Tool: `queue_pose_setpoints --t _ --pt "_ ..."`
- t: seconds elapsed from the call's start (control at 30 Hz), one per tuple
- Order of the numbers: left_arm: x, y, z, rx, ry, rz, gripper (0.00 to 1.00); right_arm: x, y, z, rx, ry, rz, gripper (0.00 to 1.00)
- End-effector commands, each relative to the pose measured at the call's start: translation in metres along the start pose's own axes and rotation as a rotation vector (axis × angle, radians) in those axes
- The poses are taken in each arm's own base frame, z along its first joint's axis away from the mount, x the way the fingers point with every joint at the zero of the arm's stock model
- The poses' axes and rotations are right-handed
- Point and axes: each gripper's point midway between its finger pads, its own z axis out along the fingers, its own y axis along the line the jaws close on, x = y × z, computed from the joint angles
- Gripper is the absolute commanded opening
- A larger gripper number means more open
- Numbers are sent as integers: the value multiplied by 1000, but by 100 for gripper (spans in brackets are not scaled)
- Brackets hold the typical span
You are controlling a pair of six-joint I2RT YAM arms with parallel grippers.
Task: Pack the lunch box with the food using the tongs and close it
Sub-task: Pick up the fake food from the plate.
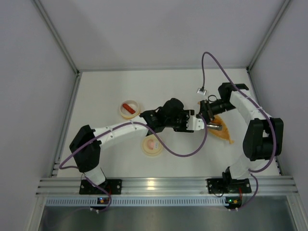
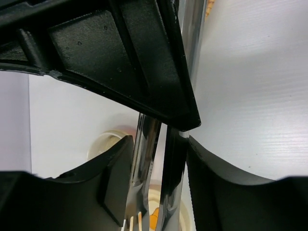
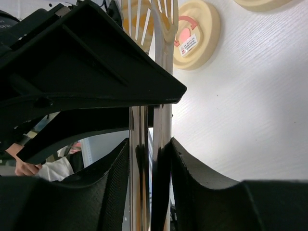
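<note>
Tongs (image 1: pixel 215 126) sit pinched between both grippers at the right-centre of the white bench (image 1: pixel 106 91). Their shiny metal shows at the left edge of the orange boat-shaped tray (image 1: pixel 226 134); whether they touch the tray cannot be told. The left gripper (image 2: pixel 160 139) is clenched on them, its black fingers (image 2: pixel 115 183) pressed against the outer faces of the two metal arms. The right gripper (image 3: pixel 149 140) clasps the same pair of arms, one pad on each side, with the slotted ends pointing away from its camera. The food lies well apart to the left: a red-orange sausage (image 1: pixel 128 106) in one round cream container (image 1: pixel 120 110); a round cream lid-like piece with a flat pink patch lies nearer the arm bases.
</note>
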Motion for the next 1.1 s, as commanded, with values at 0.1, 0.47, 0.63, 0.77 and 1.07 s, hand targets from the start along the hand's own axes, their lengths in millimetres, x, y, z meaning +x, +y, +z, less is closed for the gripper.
queue_pose_setpoints --t 0.1,0.47,0.63,0.77,1.07 --pt "-25 10 -9 2 -55 41 44 10 32 5 -100 49 76 40" --pt "-22 7 -10 19 -46 54 34 14 31 13 -96 88 68 42" --pt "-19 2 -12 35 -44 79 35 17 27 14 -73 107 56 30" --pt "-18 3 -14 28 -40 86 49 18 24 14 -56 119 47 19" --pt "-59 20 -68 -30 -125 73 98 16 19 1 2 111 35 11"
